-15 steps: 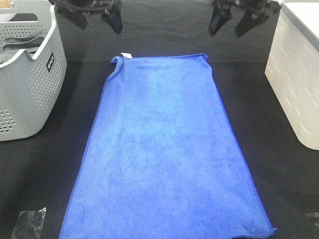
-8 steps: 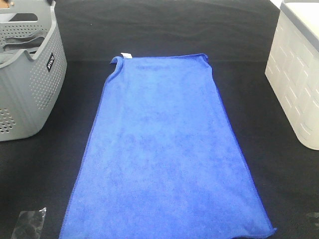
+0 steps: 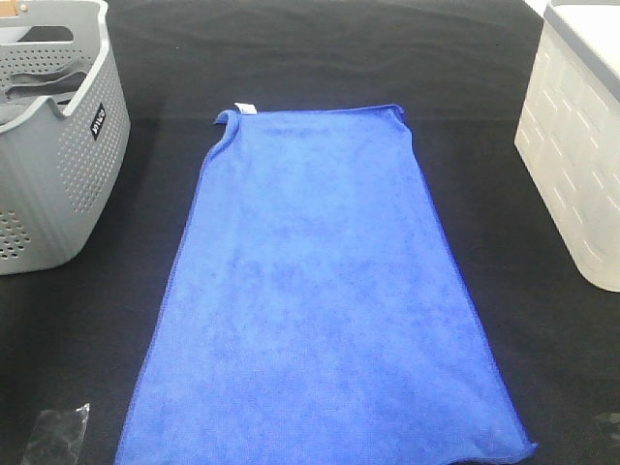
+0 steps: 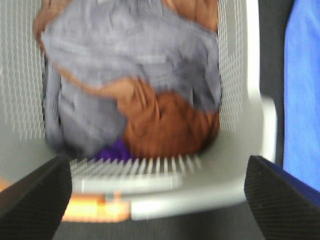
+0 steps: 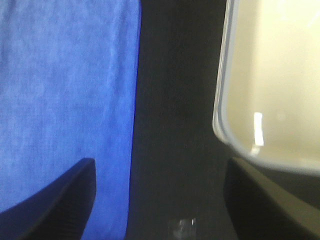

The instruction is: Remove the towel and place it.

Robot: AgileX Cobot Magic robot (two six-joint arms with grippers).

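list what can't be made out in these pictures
- Contents of the grey perforated plastic basket: its wall hides them in the high view; motion blur smears the grey and brown cloth in the left wrist view.
- Near end of the blue microfibre towel: cut off by the high view's lower edge.
- Inside of the white plastic bin: cut off at the high view's edge.

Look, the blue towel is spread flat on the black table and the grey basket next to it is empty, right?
Not quite. The towel does lie flat on the black table, but the grey basket isn't empty: the left wrist view shows grey and brown cloths inside it.
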